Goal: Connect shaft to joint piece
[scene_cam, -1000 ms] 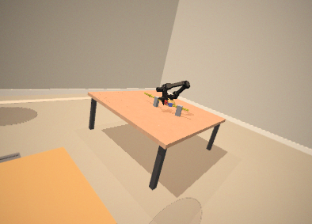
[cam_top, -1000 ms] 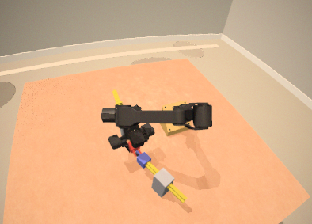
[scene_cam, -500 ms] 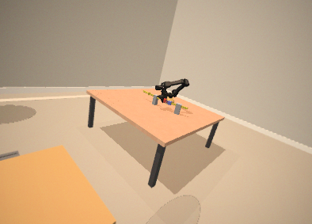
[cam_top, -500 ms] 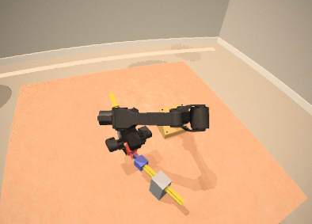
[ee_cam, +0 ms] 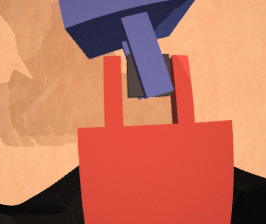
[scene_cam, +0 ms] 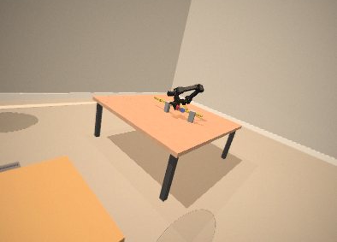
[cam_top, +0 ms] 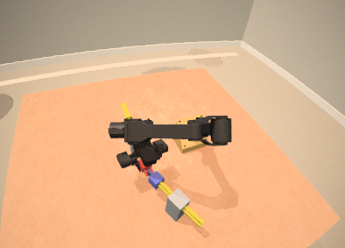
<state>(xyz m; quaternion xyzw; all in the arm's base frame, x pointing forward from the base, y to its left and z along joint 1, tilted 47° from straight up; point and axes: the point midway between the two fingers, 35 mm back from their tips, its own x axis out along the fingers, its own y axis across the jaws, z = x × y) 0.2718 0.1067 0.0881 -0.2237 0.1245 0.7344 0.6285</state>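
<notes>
Here one gripper (cam_top: 139, 159) clamps the one red joint piece (ee_cam: 154, 189), between two grey blocks (cam_top: 177, 204).
</notes>
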